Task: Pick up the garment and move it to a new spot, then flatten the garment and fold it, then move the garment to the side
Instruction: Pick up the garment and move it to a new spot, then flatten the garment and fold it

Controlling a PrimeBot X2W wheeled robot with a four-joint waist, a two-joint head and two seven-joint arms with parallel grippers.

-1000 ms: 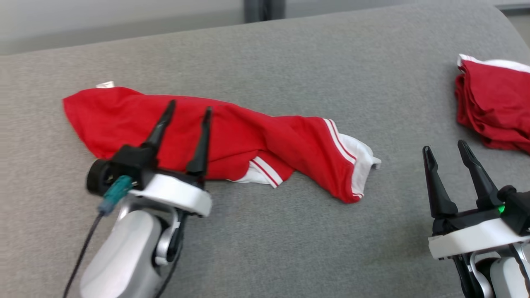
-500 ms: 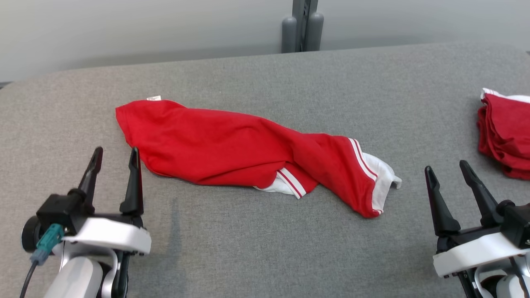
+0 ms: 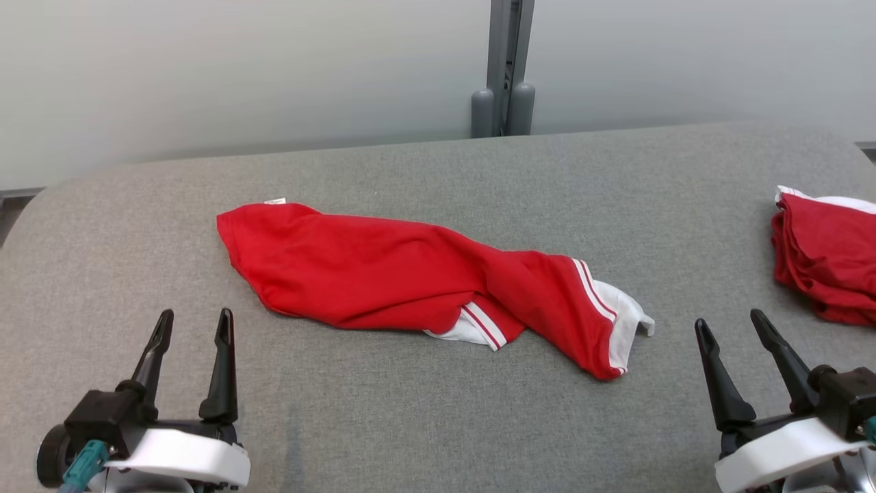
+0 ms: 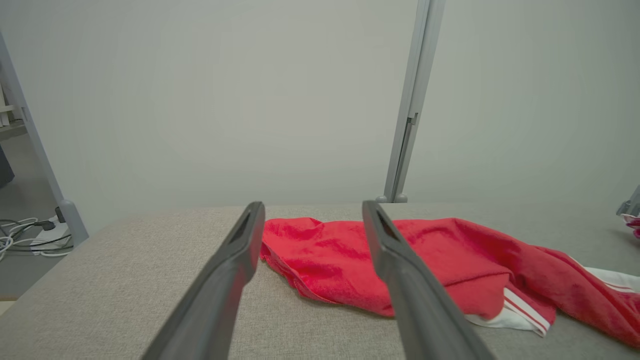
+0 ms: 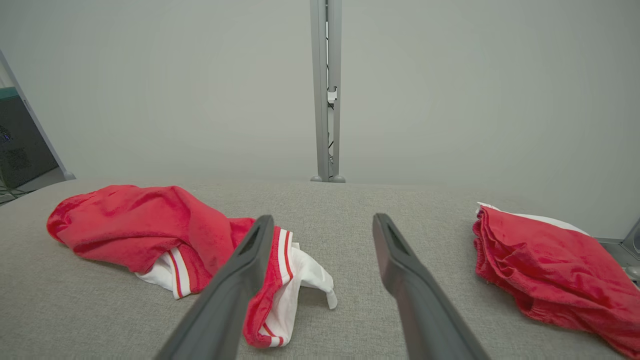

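Both wide open, left gripper [image 3: 194, 323] empty, right gripper [image 3: 731, 323] empty, apart from red garment [image 3: 383, 281].

Bare bench [image 3: 410, 424] lies wide at six o'clock of the crumpled red garment [image 3: 383, 274], leaving a clear lane between the left hand [image 3: 195, 313] and the right hand [image 3: 727, 318]. At three o'clock a red pile [image 3: 828, 267] blocks the bench edge. At twelve, a grey post [image 3: 503, 68] and the wall [image 3: 205, 82] close the far side.

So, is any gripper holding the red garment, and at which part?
Nothing is held. The left gripper and the right gripper are both open and apart from the red garment.
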